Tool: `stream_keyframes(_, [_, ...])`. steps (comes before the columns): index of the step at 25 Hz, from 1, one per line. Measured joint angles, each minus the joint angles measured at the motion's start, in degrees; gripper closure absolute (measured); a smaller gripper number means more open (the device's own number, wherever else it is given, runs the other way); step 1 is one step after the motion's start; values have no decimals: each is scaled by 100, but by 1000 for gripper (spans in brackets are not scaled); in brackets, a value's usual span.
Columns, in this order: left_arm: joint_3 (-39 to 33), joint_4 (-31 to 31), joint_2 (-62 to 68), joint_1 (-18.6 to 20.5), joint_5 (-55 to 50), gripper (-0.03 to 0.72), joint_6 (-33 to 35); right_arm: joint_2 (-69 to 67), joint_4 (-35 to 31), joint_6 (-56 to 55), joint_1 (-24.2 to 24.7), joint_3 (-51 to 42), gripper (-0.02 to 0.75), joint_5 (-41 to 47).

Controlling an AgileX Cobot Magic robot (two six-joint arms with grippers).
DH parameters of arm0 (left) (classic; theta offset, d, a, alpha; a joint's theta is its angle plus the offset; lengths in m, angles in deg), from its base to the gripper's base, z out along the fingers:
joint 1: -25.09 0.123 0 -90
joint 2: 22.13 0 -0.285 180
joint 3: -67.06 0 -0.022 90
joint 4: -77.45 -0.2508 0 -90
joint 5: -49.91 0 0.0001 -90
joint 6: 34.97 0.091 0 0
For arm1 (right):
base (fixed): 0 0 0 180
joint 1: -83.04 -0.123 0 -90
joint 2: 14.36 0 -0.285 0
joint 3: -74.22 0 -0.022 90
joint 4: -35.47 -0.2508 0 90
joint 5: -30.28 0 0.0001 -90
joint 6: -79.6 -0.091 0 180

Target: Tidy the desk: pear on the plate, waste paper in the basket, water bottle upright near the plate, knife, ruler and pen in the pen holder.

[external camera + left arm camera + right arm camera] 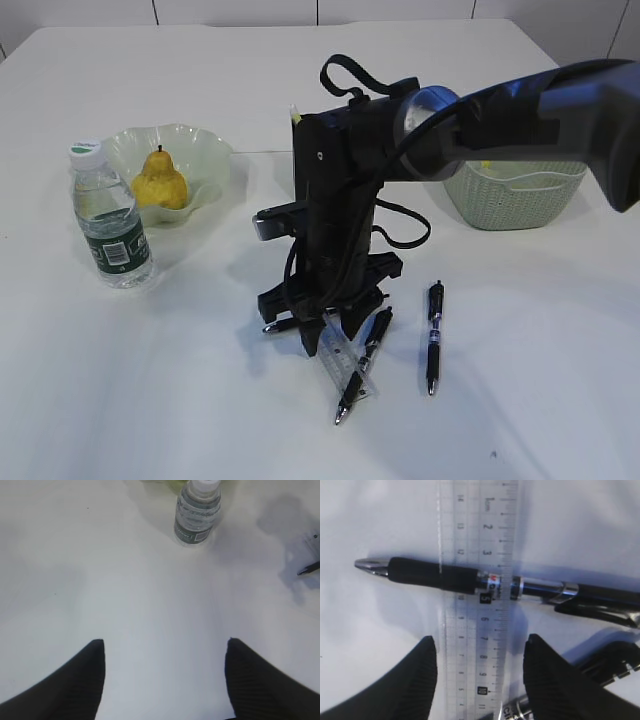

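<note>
On the white bench (540,400), toward the far left, a yellow pear (160,182) sits in a pale green wavy plate (215,160), and a capped water bottle (110,218) stands upright just beside the plate on its near left side. At the far right stands a pale green woven basket (515,205), partly covered by the right arm (540,110), which reaches in from the right and points down at the middle of the bench. Under it, a clear ruler (480,605) lies on the bench with a black pen (470,578) crossing it; in the right wrist view the ruler runs up between the fingers (415,680) of the right gripper (480,650). Those fingers stand apart on either side of the ruler, not touching it, with nothing held. One more pen lies at the lower right of that view. In the exterior view another black pen (433,338) lies alone on the bench, to the right of the cluster. Something pale stands behind the arm's wrist, mostly hidden. The left gripper (165,652) hovers over bare bench nearer than the bottle, its fingers (85,675) wide apart and empty.
</note>
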Motion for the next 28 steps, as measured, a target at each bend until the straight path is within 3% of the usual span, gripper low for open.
stream_keyframes(6, [0, 0, 0, 0, 0, 161, 0, 0, 0, 0, 0, 0, 419, 0])
stream_keyframes(28, [0, 0, 0, 0, 0, 161, 0, -12, 0, 8, 0, 498, 424, 516])
